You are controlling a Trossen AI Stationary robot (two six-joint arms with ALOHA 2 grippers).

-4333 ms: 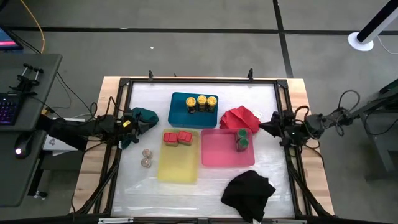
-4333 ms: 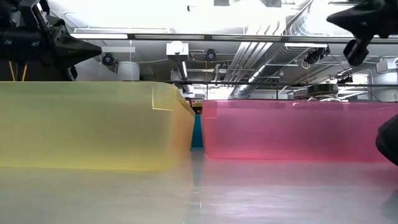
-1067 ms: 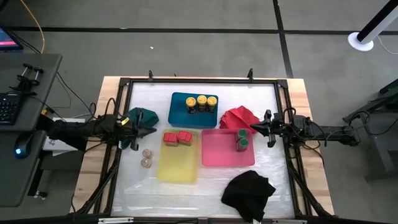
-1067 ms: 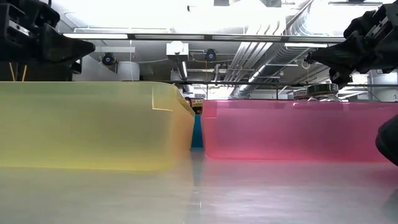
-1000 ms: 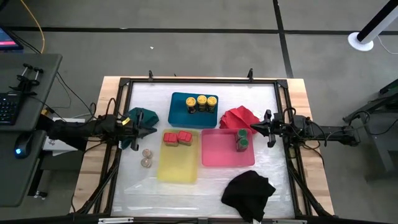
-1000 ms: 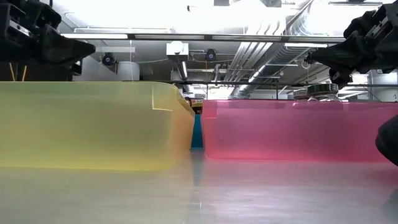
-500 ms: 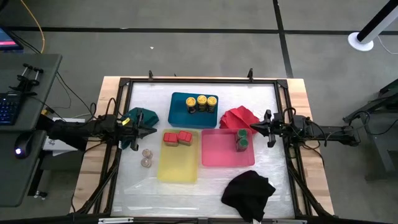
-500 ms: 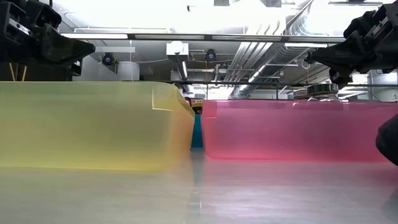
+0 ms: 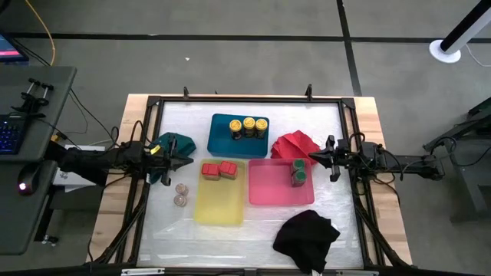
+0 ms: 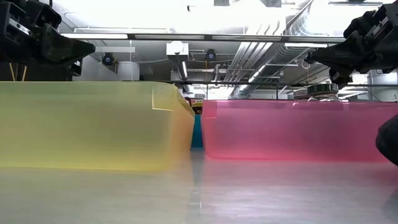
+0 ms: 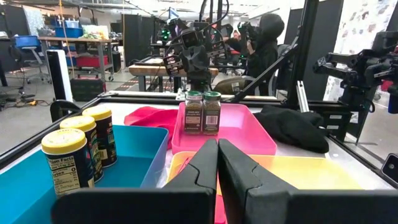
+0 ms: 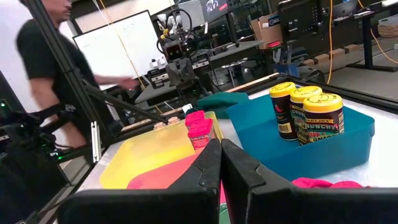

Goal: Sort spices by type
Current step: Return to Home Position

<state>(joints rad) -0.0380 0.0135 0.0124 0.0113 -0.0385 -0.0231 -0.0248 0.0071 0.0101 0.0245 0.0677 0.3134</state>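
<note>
Right arm's swung straight; left gripper (image 9: 184, 159), mid-left, and right gripper (image 9: 311, 159), mid-right, both pinched closed, empty. Silver-lidded jars (image 9: 180, 194) look light, rigid, slick: grab the body.

Yellow tray (image 10: 87, 124) L, pink tray (image 10: 298, 127) R, blue tray (image 10: 196, 132) btwn.

Blue tray (image 9: 229, 148), yellow tray (image 9: 219, 204), pink tray (image 9: 268, 189), yellow-lidded jars (image 9: 249, 125), red-lidded jars (image 9: 219, 169), green-lidded jars (image 9: 298, 174)

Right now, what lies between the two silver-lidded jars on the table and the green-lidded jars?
The yellow tray, bare along that stretch, then bare floor of the pink tray; the high view shows it.
</note>
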